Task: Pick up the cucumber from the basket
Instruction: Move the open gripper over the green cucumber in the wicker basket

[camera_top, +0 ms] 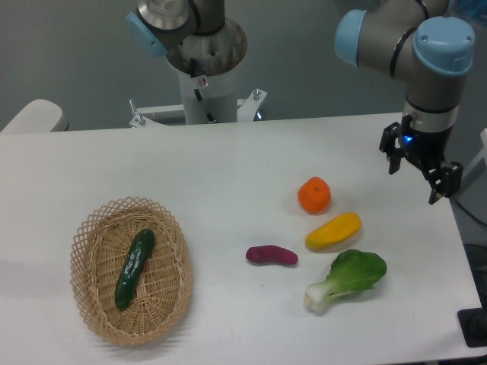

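Camera view: the fixed camera looks down on a white tabletop [228,175] from its near edge, with the arm's base at the far edge.

Cucumber: the cucumber [134,268] lies flat on the floor of the basket [90,228], running lengthwise along it, its upper end tilted toward the far right and its lower end toward the near edge. Nothing else is in the basket with it.

Basket: it sits toward the near left corner of the tabletop, with its long axis running roughly near to far.

Gripper: the gripper [421,164] hangs above the right edge of the tabletop, its two fingers spread apart and nothing between them. It is well apart from the basket, on the opposite side of the tabletop.

Other things: an orange [314,195], a yellow vegetable [333,231], a purple sweet potato [272,255] and a bok choy [348,278] lie between the gripper and the basket, toward the right half of the tabletop.

Step in hand: by my reading, the approach has not begun; the cucumber is untouched and the gripper is far from it.

Next move: the arm would need to travel left across the tabletop, passing over the loose produce, and stop above the middle of the cucumber. The fingers should be turned to close across its narrow width, not along its length.

Care needed: the descent must clear the basket's raised rim, and the glossy skin looks likely to slip under an off-centre grip.
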